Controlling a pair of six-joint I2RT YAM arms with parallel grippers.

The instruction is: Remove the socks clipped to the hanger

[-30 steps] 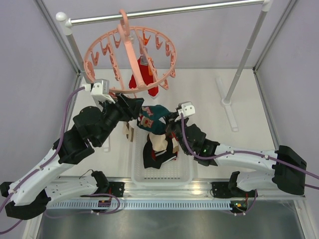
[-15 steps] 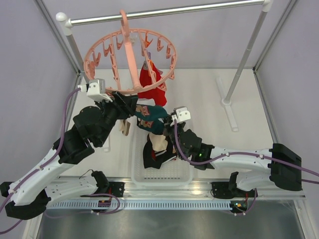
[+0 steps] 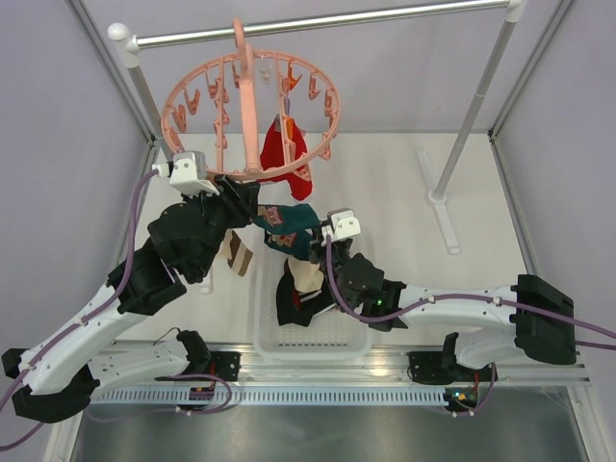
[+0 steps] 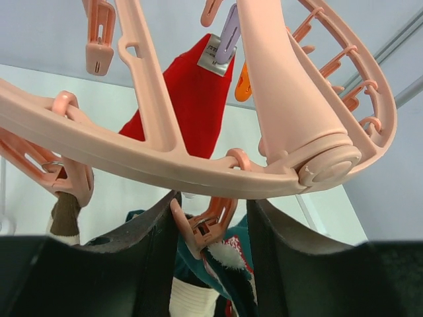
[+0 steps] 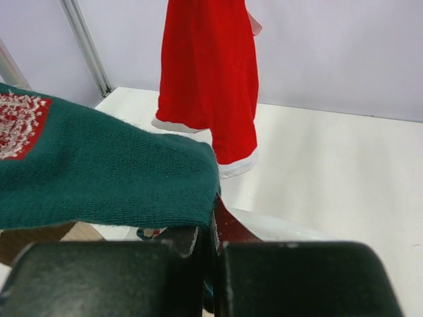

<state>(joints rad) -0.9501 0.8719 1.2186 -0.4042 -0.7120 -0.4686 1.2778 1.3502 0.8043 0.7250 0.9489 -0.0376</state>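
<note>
Hanger: the round salmon-pink plastic hanger (image 4: 119, 153) with spokes hangs by its hook from the grey metal rail (image 3: 385, 17), over the far left of the white counter (image 3: 404, 221).
Socks on it: we count 3. A red fabric sock with white trim (image 5: 208, 79) hangs under the ring's middle. A brown-and-beige sock (image 3: 234, 252) hangs off the near left rim. A dark teal knitted sock with a red-and-white patch (image 5: 99, 178) appears to hang from the near rim.
Left gripper: the left gripper (image 3: 246, 200) reaches up under the rim. Its jaws stand part-way apart astride 1 small pink clip (image 4: 206, 224), and we see no squeeze on it yet.
Right gripper: the right gripper (image 5: 208, 247) is closed tight, pinching the teal sock's lower edge.
Why held so: we judge the pinch keeps that sock taut and under control, so that pressing the clip frees it.
Basket: the white plastic basket (image 3: 332, 339) sits at the middle of the counter's near edge, below the ring. It holds black and beige socks, so it is well placed to catch the next.
</note>
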